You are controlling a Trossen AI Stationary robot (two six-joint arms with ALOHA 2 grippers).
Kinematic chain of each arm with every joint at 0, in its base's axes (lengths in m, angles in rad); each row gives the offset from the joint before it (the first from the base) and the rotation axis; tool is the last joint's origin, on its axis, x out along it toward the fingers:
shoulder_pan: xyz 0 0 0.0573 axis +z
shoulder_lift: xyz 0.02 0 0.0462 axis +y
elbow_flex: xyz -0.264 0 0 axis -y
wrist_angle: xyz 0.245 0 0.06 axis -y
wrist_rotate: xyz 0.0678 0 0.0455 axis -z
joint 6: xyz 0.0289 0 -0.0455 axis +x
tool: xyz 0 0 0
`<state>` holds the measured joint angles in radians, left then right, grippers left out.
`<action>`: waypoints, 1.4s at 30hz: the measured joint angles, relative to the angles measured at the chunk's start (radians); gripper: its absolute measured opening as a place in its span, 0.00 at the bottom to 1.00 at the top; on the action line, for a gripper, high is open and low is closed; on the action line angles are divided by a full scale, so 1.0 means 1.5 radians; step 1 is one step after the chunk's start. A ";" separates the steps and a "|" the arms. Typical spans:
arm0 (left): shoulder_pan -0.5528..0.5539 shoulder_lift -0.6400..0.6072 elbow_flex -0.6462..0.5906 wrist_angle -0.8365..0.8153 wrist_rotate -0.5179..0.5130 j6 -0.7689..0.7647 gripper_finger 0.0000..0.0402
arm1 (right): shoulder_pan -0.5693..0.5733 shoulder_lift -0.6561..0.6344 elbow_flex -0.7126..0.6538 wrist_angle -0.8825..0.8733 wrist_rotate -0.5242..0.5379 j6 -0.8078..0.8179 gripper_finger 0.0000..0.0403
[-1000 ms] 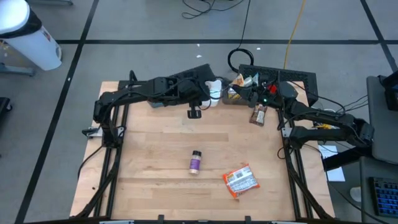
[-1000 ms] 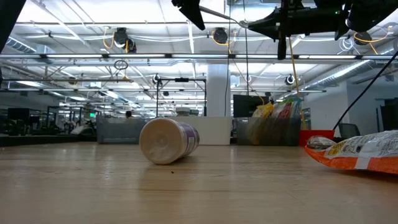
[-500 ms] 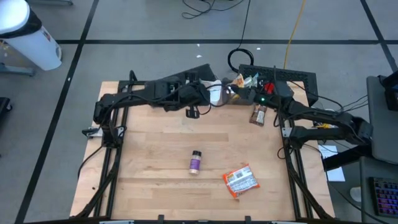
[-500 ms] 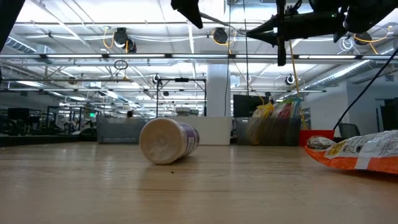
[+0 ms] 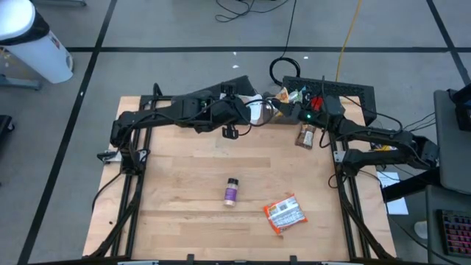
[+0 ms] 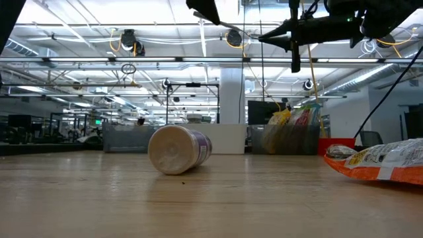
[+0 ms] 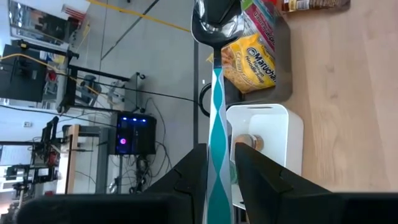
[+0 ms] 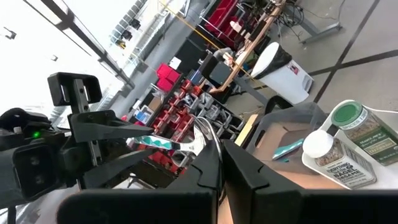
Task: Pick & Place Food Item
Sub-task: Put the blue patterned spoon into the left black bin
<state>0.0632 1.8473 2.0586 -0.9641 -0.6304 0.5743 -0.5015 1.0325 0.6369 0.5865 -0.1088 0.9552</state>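
Observation:
A spoon (image 7: 214, 93) with a teal-and-white handle and a metal bowl hangs in the air over the table's far edge, between both grippers. My left gripper (image 5: 255, 112) holds its handle. My right gripper (image 5: 279, 109) is shut at its bowl. A purple-labelled jar (image 5: 232, 193) lies on its side mid-table. An orange snack packet (image 5: 284, 213) lies flat to the jar's right. A brown snack packet (image 5: 305, 137) lies near the far right. My left gripper pinches the spoon's striped handle (image 7: 215, 163) between its two fingers, coming slanted downward from the table's left. The fingers lie along the handle. The spoon sticks out slanted downward beyond the fingertips, clear of the table. My right gripper closes on the spoon's metal bowl (image 8: 201, 142), coming level from the table's right and facing the left gripper. The fingers themselves hide the exact place of contact.
A white bin (image 7: 264, 140) and a grey bin holding noodle packets (image 7: 252, 59) stand at the far edge below the grippers. A black tray (image 5: 346, 94) sits at the far right. Bare wood lies around the jar and the packet.
My left gripper has held the spoon nearly in place above the far bins, rising slightly and tilting. My right gripper has edged toward the table's left to meet the spoon's bowl.

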 joint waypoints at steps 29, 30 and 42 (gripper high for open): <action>0.011 0.029 0.001 0.051 -0.017 -0.002 0.18 | 0.040 0.000 0.000 0.009 0.024 -0.004 0.00; 0.011 0.029 0.001 0.054 -0.017 -0.002 0.16 | 0.039 0.000 0.000 0.009 0.024 -0.004 0.00; 0.011 0.029 0.000 0.046 0.001 -0.008 0.12 | 0.040 0.000 0.001 0.008 0.023 -0.004 0.00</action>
<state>0.0799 1.8912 2.0586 -0.8948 -0.6289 0.5630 -0.4419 1.0321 0.6380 0.5991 -0.0746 0.9497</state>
